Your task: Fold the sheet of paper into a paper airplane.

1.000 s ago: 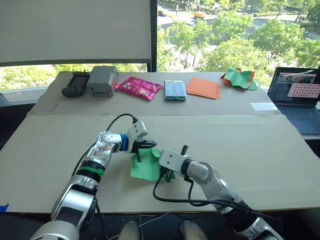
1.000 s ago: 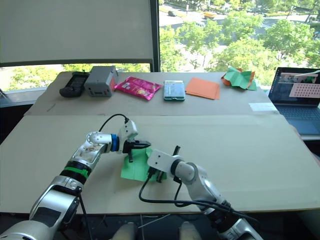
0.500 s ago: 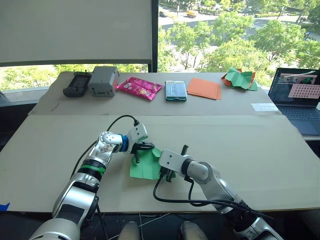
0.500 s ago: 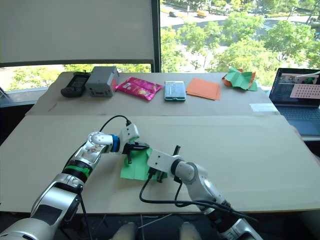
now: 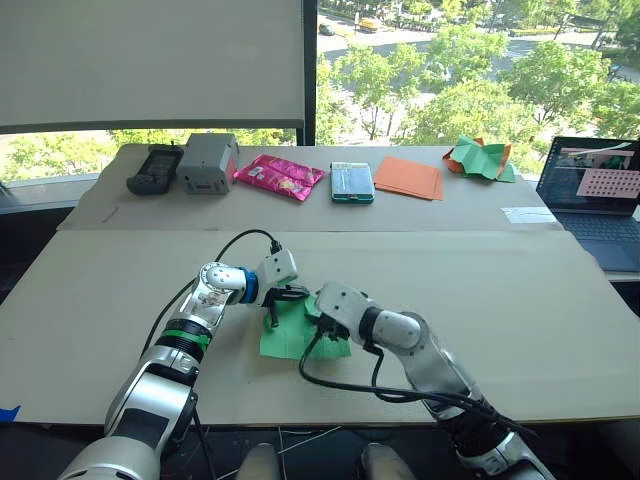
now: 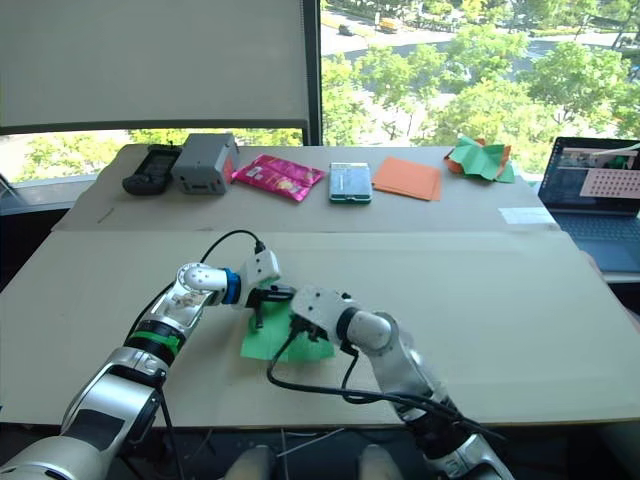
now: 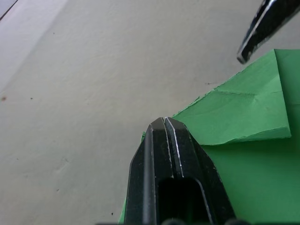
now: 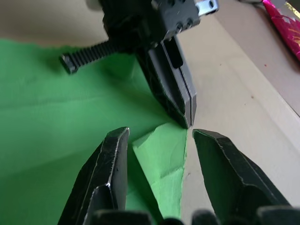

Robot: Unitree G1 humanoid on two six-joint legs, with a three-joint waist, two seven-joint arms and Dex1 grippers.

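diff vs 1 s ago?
The right gripper has swung off the sheet of paper's near edge toward its far corner, open astride a raised flap beside the left gripper. The left gripper stays shut, pressed on that corner. Nothing grasped or released.

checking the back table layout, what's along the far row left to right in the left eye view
black device → grey box → pink snack packet → teal phone-like item → flat orange sheets → crumpled green-and-orange paper heap → laptop
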